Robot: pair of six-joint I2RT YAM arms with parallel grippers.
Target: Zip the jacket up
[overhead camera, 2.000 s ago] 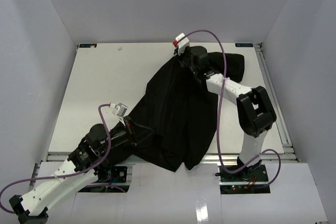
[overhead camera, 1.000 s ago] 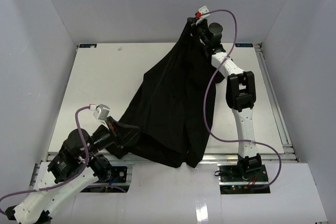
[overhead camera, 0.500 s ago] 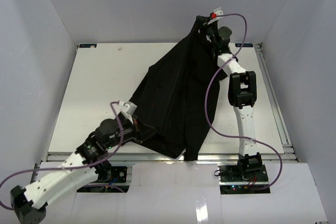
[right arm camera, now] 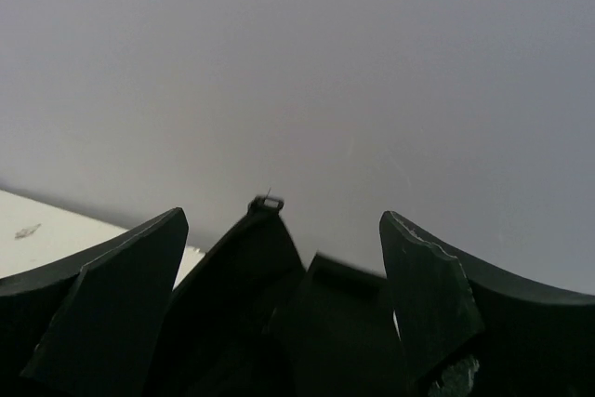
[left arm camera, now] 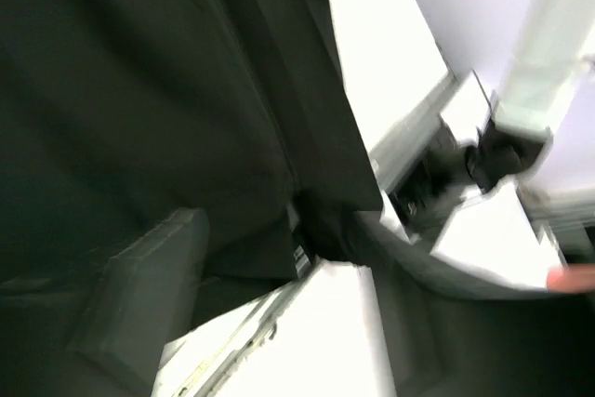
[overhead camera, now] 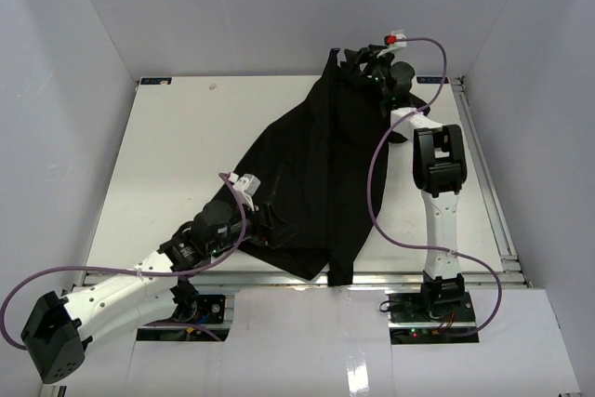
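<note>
The black jacket (overhead camera: 307, 165) stretches diagonally across the white table (overhead camera: 177, 146), from the front edge up to the back wall. My left gripper (overhead camera: 270, 227) sits at its lower left edge. In the blurred left wrist view the left gripper (left arm camera: 307, 309) is open, with bare table between its fingers (left arm camera: 139, 295) and the jacket (left arm camera: 139, 90) just beyond. My right gripper (overhead camera: 358, 60) is raised at the jacket's top end. In the right wrist view the right gripper (right arm camera: 284, 220) stands wide open, with jacket fabric (right arm camera: 279, 313) and a small metal pull (right arm camera: 267, 202) loose between its fingers (right arm camera: 112, 304).
Grey walls enclose the table on three sides, and the right gripper is close to the back wall (right arm camera: 297, 62). A purple cable (overhead camera: 372, 174) hangs along the right arm. The right arm's base (left arm camera: 502, 146) shows past the table's front rail in the left wrist view.
Both grippers were shut on the jacket and now stand open. The left arm has moved forward and right along the hem. The jacket's raised top has sunk a little.
</note>
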